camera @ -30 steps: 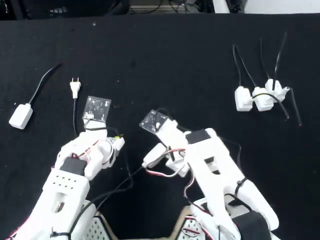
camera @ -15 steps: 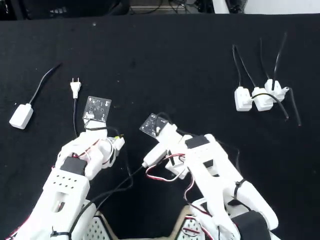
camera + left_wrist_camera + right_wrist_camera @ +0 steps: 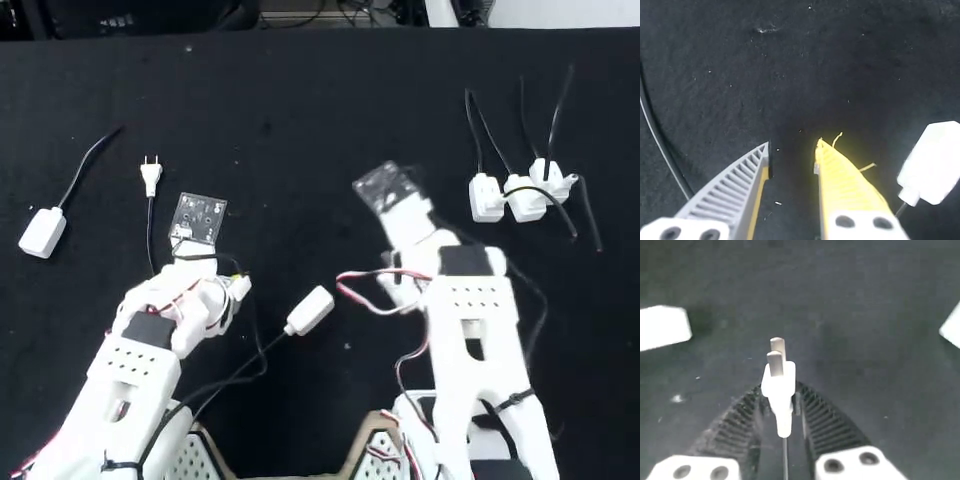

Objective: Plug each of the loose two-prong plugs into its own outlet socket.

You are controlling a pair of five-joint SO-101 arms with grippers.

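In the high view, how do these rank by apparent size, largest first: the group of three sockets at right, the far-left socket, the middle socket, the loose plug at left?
1. group of three sockets
2. far-left socket and middle socket: they look alike, so not ranked
3. loose plug, clearly smallest

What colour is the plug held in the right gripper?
The plug is white, with two grey prongs; it shows best in the right wrist view.
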